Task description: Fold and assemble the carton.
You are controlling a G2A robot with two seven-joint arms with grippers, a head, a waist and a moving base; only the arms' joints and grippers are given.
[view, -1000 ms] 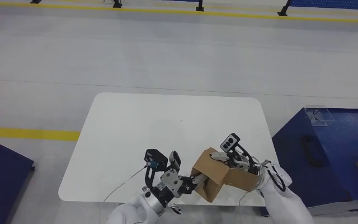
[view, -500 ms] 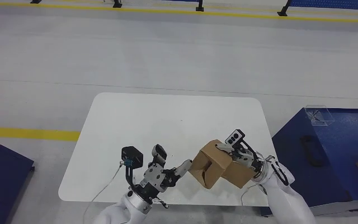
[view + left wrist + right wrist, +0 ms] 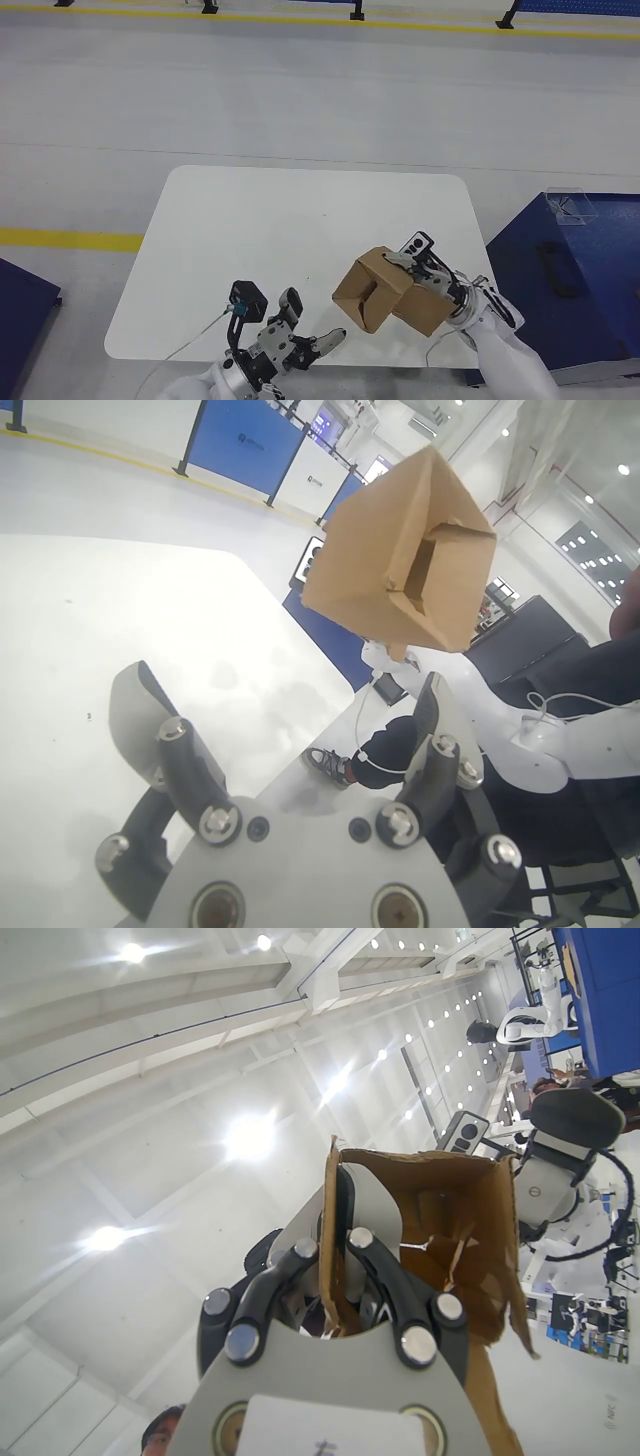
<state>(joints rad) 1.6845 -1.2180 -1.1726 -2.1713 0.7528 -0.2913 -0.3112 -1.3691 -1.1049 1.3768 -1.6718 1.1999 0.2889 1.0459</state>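
A brown cardboard carton (image 3: pixel 380 290) hangs tilted above the table's front right corner. Its partly folded end flaps, with a gap between them, face my left gripper (image 3: pixel 285 700). My right gripper (image 3: pixel 428 278) is shut on one carton wall (image 3: pixel 330 1248), one finger inside the carton (image 3: pixel 450 1238) and one outside. The left gripper (image 3: pixel 312 340) stands open and empty near the table's front edge, left of the carton (image 3: pixel 400 560) and apart from it.
The white table (image 3: pixel 300 220) has a bare top stretching to the back and left. A blue cabinet (image 3: pixel 570 290) stands just off the table's right side. The left gripper is close to the front edge (image 3: pixel 200 355).
My left gripper has moved away from the carton's end and drawn back toward the front left, still open. The right gripper still holds the carton, shifted slightly left and tilted.
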